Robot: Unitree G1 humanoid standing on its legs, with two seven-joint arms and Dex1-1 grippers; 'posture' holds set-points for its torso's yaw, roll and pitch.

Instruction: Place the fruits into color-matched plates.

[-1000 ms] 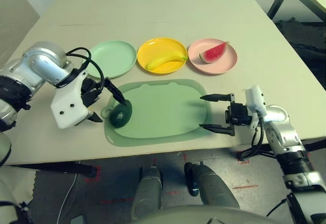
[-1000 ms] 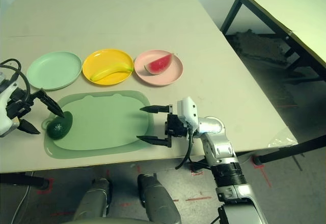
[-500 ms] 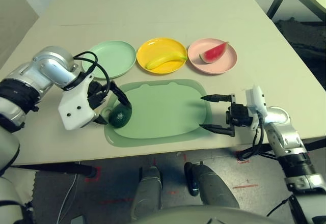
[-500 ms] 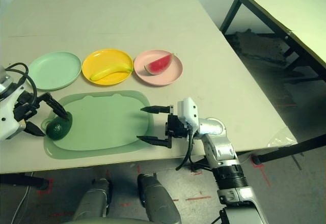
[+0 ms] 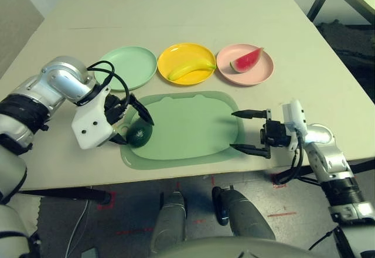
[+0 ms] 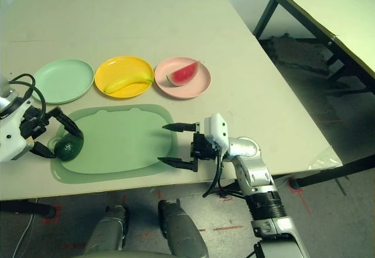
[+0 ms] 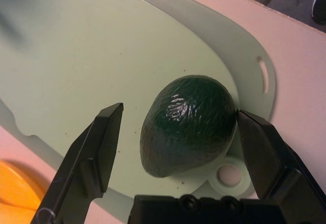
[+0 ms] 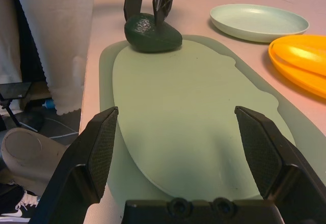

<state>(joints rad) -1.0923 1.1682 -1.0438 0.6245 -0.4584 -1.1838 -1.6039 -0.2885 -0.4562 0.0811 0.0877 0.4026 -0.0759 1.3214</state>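
Table [image 5: 193, 12] first: a pale top carrying a large pale green mat [image 5: 187, 126] along its near edge, and behind the mat a row of three plates. The pink plate [image 5: 258, 73] already holds the watermelon wedge [image 5: 245, 60], the yellow plate [image 5: 179, 53] holds the banana [image 5: 190, 68], and the mint green plate [image 5: 130, 67] at the left end of the row is bare.

The avocado [image 5: 139, 135] lies at the mat's left end, beside the small ring tab, so it is the one fruit not yet sorted. The left gripper [image 5: 130, 123] points steeply down over it with its fingers spread wide, one on either side of the fruit. In the left wrist view the avocado [image 7: 188, 124] sits between the two fingers, one finger touching or nearly touching its broad end and the other standing off with bare mat between. Its long axis runs at a slant to the line between the fingertips, narrow end toward the free finger, so closing would probably squeeze it partly along its length.

The right gripper [image 5: 251, 131] hovers level at the mat's right end, fingers wide apart and holding nothing, well apart from the avocado. The left arm is plainly the nearer, and the mint plate lies just behind it.
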